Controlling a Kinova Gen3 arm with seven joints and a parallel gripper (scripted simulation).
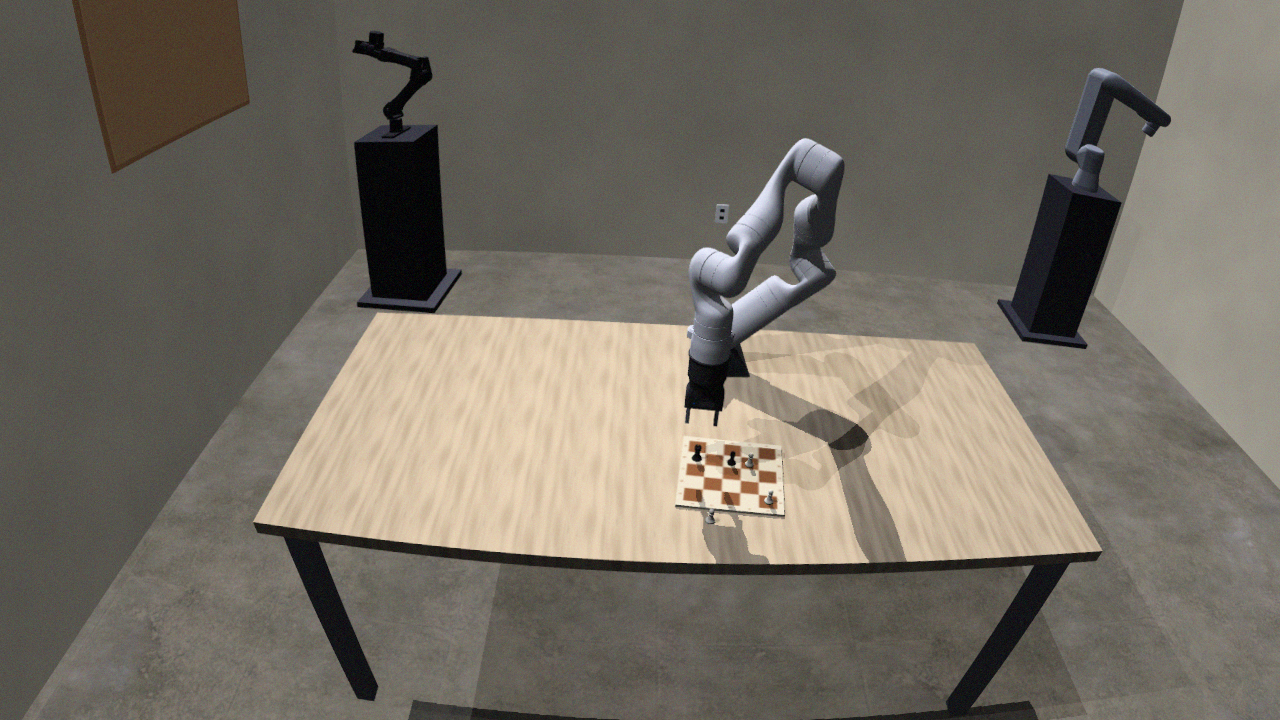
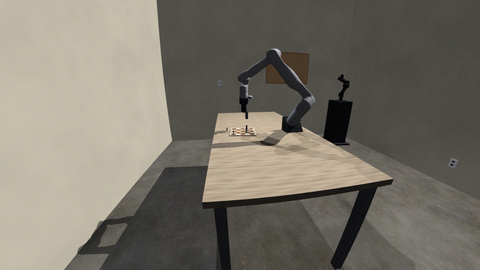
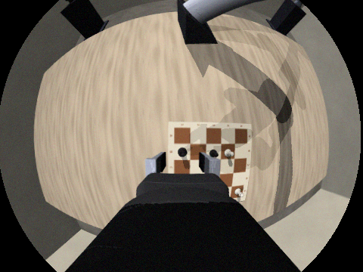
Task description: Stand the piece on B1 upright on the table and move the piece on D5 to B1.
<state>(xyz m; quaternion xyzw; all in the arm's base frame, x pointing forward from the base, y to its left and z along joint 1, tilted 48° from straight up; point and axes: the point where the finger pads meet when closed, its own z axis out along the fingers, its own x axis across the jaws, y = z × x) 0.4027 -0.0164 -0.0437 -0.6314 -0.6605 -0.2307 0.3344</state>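
A small chessboard [image 1: 689, 504] [image 2: 242, 135] [image 3: 201, 126] lies near the table's front edge. A black piece [image 1: 696, 456] [image 3: 181, 151] stands upright on a square in the board's left column, free of the fingers. My gripper [image 1: 701, 419] [image 2: 246, 116] [image 3: 182, 159] is open and empty, hanging well above that piece. A second black piece [image 1: 732, 460] [image 3: 213, 153] and a grey piece [image 1: 750, 462] [image 3: 229, 153] stand in the same row. Another grey piece [image 1: 769, 497] [image 3: 238, 192] stands near the board's front right corner. A grey piece [image 1: 710, 515] [image 2: 227, 128] stands upright on the table just in front of the board.
The wooden table [image 1: 501, 420] [image 2: 275, 164] carries only the board, the pieces and the arm's base [image 1: 735, 360] [image 2: 291, 126] behind the board. Two pedestals with moving arms [image 1: 400, 214] [image 1: 1065, 259] stand on the floor beyond the table.
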